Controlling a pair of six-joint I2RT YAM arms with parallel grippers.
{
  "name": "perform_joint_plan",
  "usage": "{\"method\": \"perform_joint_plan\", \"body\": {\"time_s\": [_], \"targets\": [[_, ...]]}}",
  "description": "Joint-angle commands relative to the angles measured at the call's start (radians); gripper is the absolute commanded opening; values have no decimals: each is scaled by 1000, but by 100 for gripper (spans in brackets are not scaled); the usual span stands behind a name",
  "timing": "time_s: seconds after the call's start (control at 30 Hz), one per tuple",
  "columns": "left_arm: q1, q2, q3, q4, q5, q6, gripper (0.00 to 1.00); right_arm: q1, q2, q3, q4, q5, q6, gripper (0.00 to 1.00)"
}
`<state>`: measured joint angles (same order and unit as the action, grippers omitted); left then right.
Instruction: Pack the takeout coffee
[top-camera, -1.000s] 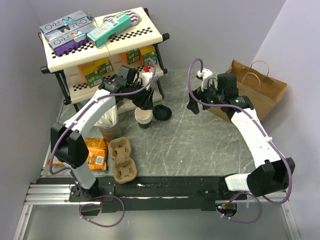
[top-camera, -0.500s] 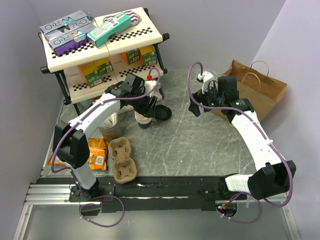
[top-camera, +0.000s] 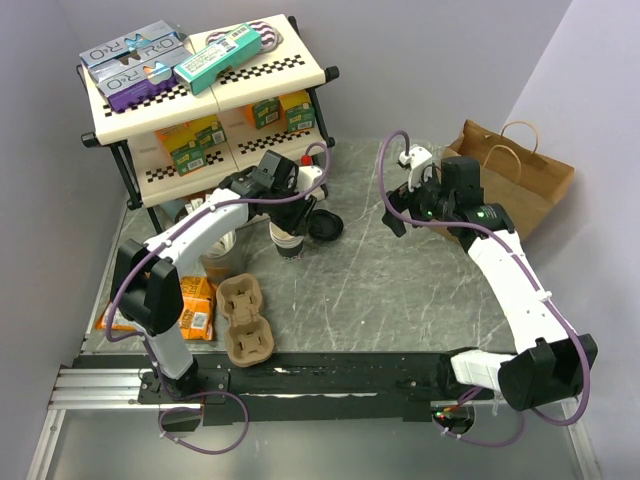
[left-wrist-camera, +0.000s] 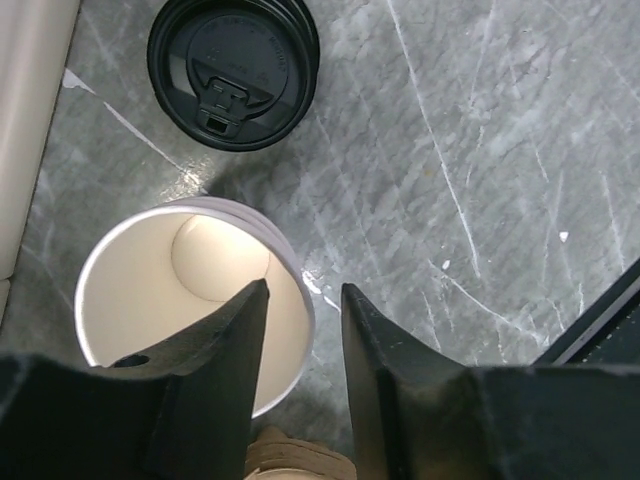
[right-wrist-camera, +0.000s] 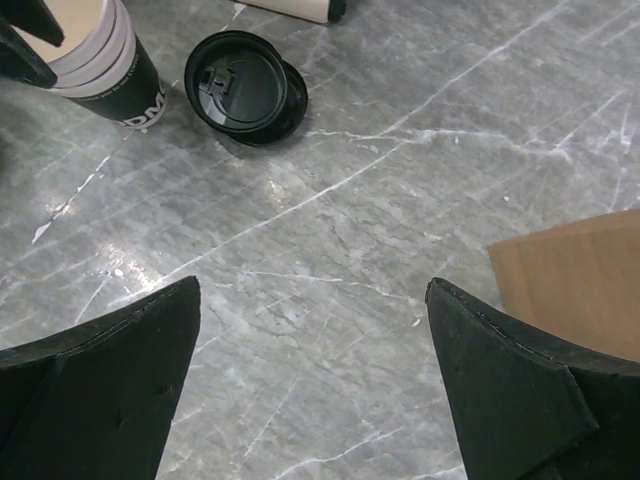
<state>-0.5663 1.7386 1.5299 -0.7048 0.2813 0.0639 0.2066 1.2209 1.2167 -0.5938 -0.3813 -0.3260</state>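
Observation:
The takeout coffee cup stands lidless on the marble table, cream wall with a dark base; it looks like the top of a nested stack. Its black lid lies flat just right of it. My left gripper hangs over the cup, open, one finger above the empty inside and the other outside the rim, with gaps on both sides. The lid lies beyond the fingers. My right gripper hovers wide open over bare table, with the cup and lid far off to its left.
A brown paper bag lies at the right, its edge close to my right finger. A pulp cup carrier, orange snack packets and a cup of white sticks sit front left. A stocked shelf rack stands behind.
My left gripper has come down toward the cup's rim and its jaws have narrowed. The right arm has drifted slightly right, still open.

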Motion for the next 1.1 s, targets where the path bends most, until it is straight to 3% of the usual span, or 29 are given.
{"method": "perform_joint_plan", "body": {"time_s": [0.0, 0.5, 0.7, 1.07], "targets": [[-7, -1, 26, 5, -36, 13, 40, -12, -43, -14, 9, 19, -27, 100], [-12, 9, 32, -16, -30, 51, 28, -15, -37, -19, 15, 16, -35, 100], [-12, 3, 38, -27, -44, 68, 15, -16, -31, -14, 19, 13, -33, 100], [-12, -37, 55, -62, -112, 137, 1, -15, -26, -13, 19, 12, -30, 100]]}}
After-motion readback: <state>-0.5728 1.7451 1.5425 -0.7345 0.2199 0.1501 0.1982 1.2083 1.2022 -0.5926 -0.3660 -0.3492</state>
